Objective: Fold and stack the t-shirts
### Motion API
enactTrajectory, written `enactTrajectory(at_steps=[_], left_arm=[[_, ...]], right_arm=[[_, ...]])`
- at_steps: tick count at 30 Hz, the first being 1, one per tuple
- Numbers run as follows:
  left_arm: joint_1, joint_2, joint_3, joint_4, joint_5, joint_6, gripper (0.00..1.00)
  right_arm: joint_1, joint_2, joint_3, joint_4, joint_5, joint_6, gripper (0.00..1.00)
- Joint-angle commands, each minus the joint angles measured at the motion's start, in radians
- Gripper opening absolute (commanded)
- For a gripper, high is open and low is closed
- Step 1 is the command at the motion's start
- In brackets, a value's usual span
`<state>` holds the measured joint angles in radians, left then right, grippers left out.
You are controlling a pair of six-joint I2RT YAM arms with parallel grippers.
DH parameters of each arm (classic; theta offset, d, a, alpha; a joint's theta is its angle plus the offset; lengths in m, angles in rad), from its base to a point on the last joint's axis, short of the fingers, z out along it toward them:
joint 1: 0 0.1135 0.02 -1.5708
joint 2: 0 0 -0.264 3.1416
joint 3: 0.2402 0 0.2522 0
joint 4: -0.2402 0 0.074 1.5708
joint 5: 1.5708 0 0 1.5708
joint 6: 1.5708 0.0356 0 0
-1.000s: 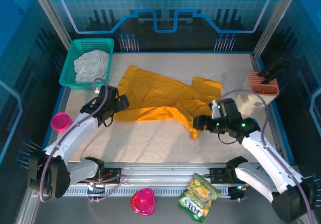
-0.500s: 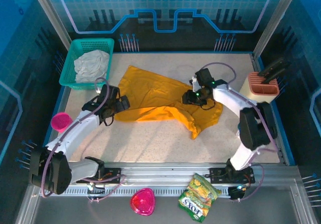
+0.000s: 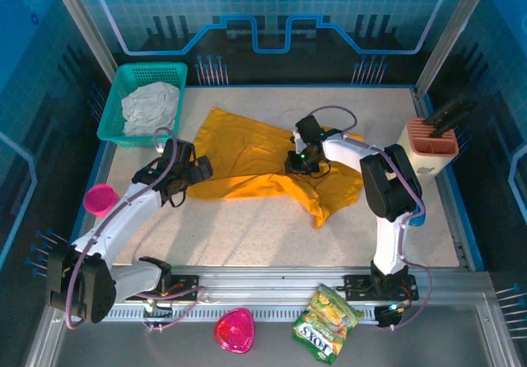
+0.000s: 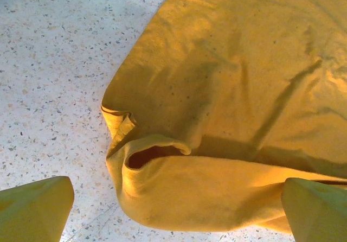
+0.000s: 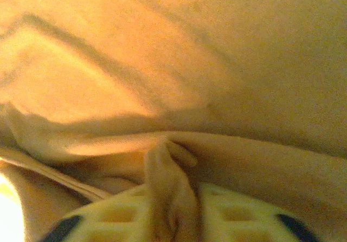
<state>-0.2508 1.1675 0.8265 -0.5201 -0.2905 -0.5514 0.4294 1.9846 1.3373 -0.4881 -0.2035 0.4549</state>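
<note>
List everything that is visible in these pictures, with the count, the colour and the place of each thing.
t-shirt: one, mustard-orange, crumpled in the middle of the table
basket: one, green, far left corner
cloth: one, whitish, inside the basket
goblet: one, pink, left edge
dish: one, pink, in front of the arm bases
snack bag: one, green and yellow, right of the dish
rack: one, terracotta, right edge
table: one, speckled white
left gripper: one, black, open at the t-shirt's left edge
right gripper: one, black, shut on a fold of the t-shirt
</note>
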Motion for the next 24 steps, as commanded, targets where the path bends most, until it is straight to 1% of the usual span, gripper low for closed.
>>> enactTrajectory(at_steps=[1,4,5,11,15,19,23,24], left_arm=[[0.005,-0.007,0.011,-0.021,0.023,-0.008,0.99],[0.005,-0.017,0.004,-0.023,0.025,-0.01,0.99],[0.005,-0.021,0.001,-0.024,0.025,-0.01,0.99],[0.005,-0.055,-0.024,-0.03,0.018,-0.012,0.99],[0.005,-0.068,-0.032,-0.039,0.016,-0.006,0.99],[0.005,-0.073,-0.03,-0.047,0.011,0.001,0.99],[0.005,-0.074,-0.03,-0.047,0.008,0.005,0.99],[0.005,-0.075,-0.03,-0.047,0.007,0.004,0.99]], right_arm=[[0.009,-0.067,0.012,-0.007,0.038,0.018,0.1],[0.028,-0.128,0.016,-0.038,0.076,0.007,0.01],[0.035,-0.148,0.015,-0.05,0.086,0.003,0.0],[0.12,-0.305,-0.058,-0.076,0.146,0.021,0.0],[0.209,-0.422,-0.158,-0.07,0.178,0.076,0.0],[0.337,-0.514,-0.263,-0.04,0.189,0.171,0.0],[0.466,-0.536,-0.345,0.006,0.184,0.279,0.0],[0.496,-0.531,-0.362,0.021,0.175,0.304,0.02]])
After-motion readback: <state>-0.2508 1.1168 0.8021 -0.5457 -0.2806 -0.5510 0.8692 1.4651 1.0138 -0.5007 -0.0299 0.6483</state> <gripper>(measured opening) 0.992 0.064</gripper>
